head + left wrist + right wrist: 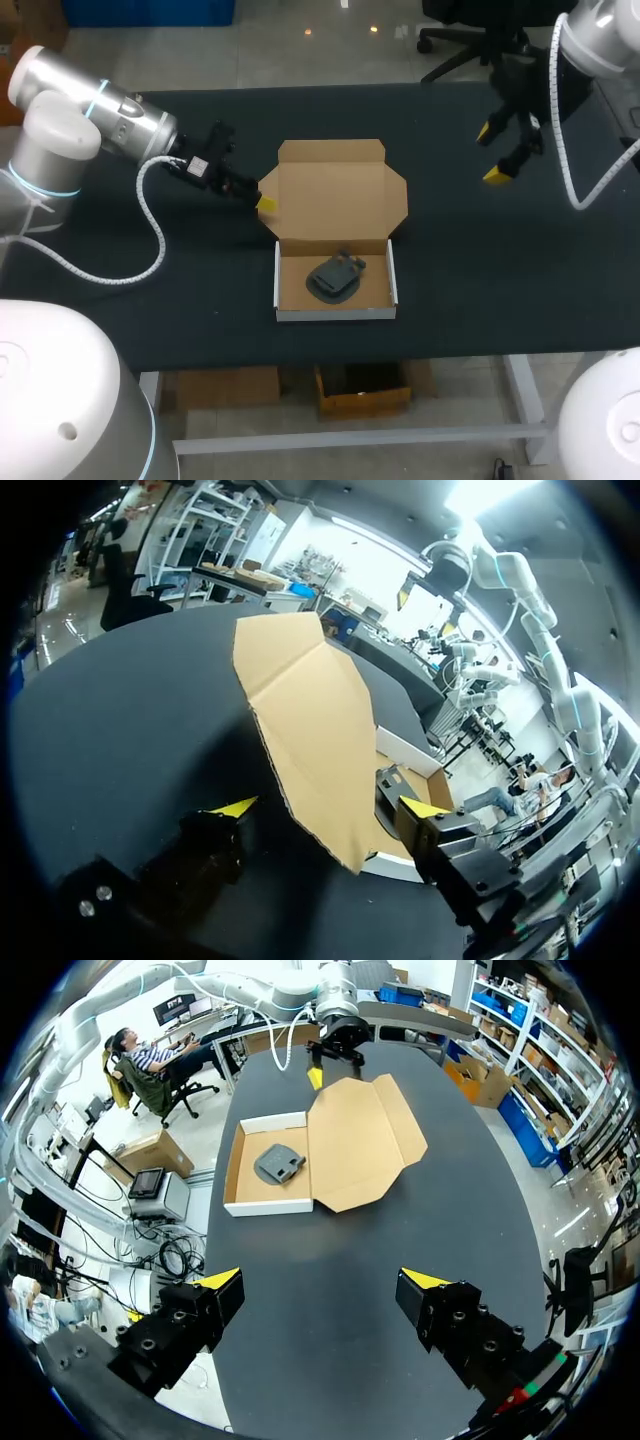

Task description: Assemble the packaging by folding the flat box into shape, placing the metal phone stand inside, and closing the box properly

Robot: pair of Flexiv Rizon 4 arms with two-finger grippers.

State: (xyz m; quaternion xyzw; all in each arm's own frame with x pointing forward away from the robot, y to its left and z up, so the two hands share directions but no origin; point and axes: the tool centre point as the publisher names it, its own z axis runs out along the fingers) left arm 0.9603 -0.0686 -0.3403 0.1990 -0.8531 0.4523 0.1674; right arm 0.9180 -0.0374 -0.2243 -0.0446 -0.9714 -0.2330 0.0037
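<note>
The cardboard box lies in the middle of the table, its white-walled tray [335,313] at the front and its brown lid [335,190] open behind, tilted up off the table. Inside the tray lies the dark grey metal phone stand [335,277]. My left gripper [260,196] is at the lid's left side flap. In the left wrist view the lid [300,710] rises between that gripper's [326,806] spread fingers, which stand open around the flap's edge. My right gripper [492,153] hangs open over the far right of the table, well away from the box [265,1165] and holding nothing.
The black table [500,260] runs wide on both sides of the box. Its front edge lies just below the tray. My left arm's white cable [155,235] loops over the table's left part.
</note>
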